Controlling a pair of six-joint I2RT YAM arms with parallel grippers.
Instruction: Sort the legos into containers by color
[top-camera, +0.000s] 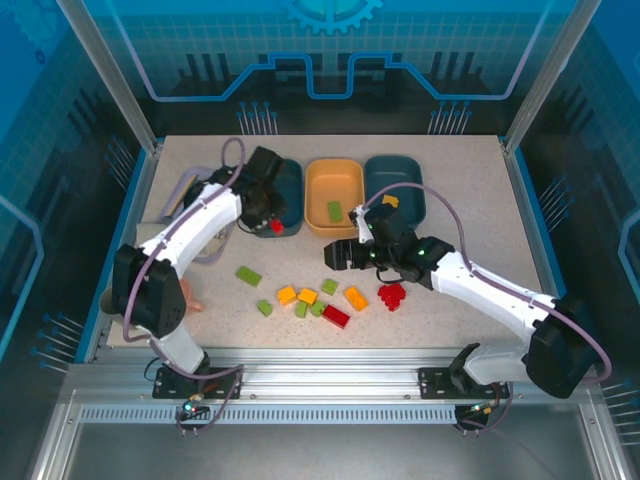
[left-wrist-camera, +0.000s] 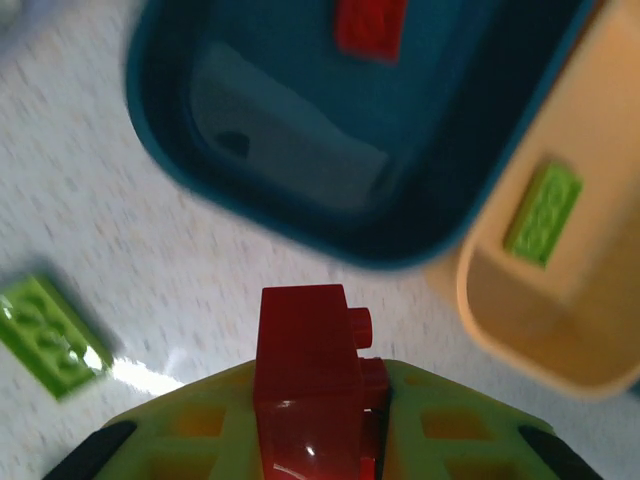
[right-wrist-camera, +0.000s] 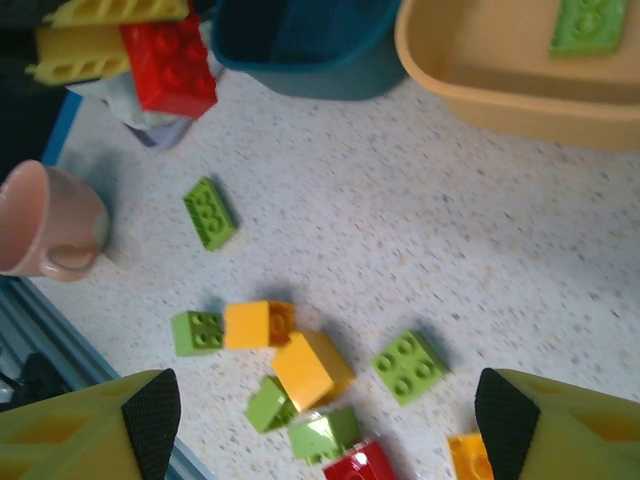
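1. Grip: the left jaws are clenched on a red brick (left-wrist-camera: 308, 370). It stands up between them, with studs showing along 1 side. Whether a pad bears on those studs I cannot tell.
2. Position: the held brick hangs over the worktop (top-camera: 470, 190), just short of the near rim of the left teal tray (left-wrist-camera: 300, 160). That tray has 1 red brick (left-wrist-camera: 370, 25) inside.
3. Right jaws: they are released, spread wide and holding nothing. They hover above bare worktop between the orange tray and the loose pile of green and yellow-orange bricks (right-wrist-camera: 300, 370).
4. Other trays: the orange tray (top-camera: 334, 190) holds a green brick (top-camera: 333, 210). The right teal tray (top-camera: 395, 180) holds a yellow-orange brick (top-camera: 390, 201).
5. Handling: these bricks look like hard, glossy plastic, so they are probably light, stiff and not fragile. A firm squeeze should do no harm, but the smooth walls may slip or twist under an off-centre pinch.
6. Hold: the best grip is likely across 2 flat parallel walls, centred on the brick, and not on studs or corners.
7. Release: such a light brick would probably bounce, so letting go low inside the tray seems wise.
8. Pile: several bricks touch or lie tilted. The lone green brick (top-camera: 248, 275) looks easiest to take.
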